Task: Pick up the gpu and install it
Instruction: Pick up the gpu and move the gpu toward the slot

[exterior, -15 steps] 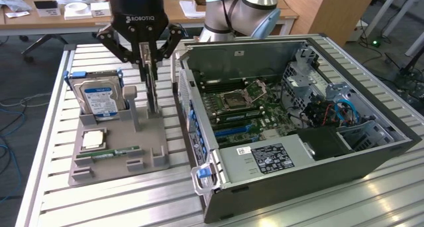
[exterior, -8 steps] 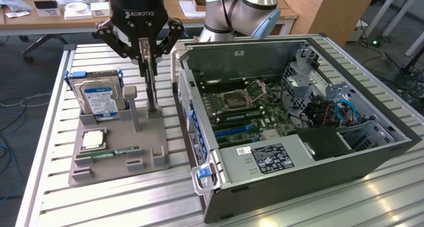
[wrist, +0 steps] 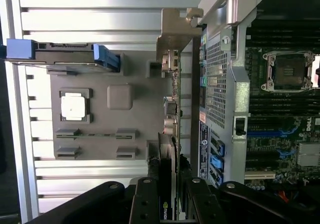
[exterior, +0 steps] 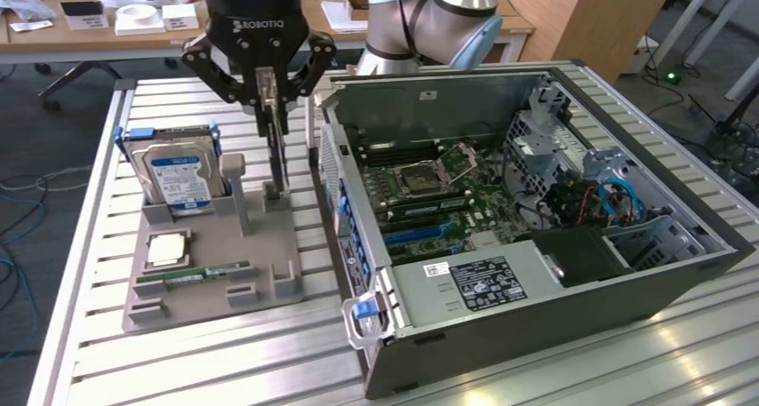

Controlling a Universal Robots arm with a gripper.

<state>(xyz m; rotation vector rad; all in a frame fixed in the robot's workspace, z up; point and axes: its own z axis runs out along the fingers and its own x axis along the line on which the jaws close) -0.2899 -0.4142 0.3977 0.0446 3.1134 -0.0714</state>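
The gpu (exterior: pixel 276 153) stands upright and edge-on over the back of the grey parts holder (exterior: pixel 267 250), beside the open computer case (exterior: pixel 475 286). My gripper (exterior: pixel 272 104) is above it, fingers closed on the card's top edge. The card's lower end reaches the holder's slot posts; whether it has lifted clear I cannot tell. In the wrist view the gpu (wrist: pixel 170 134) runs away from the gripper (wrist: pixel 170 206) as a thin dark strip, with its pale metal bracket (wrist: pixel 175 31) at the far end, close to the case's rear wall (wrist: pixel 220 73).
On the holder stand a silver hard drive with a blue label (exterior: pixel 178 173), a CPU (exterior: pixel 166 248) and a green RAM stick (exterior: pixel 195 273). The case lies open with its motherboard (exterior: pixel 433 193) exposed. A slatted aluminium table (exterior: pixel 178 362) carries everything.
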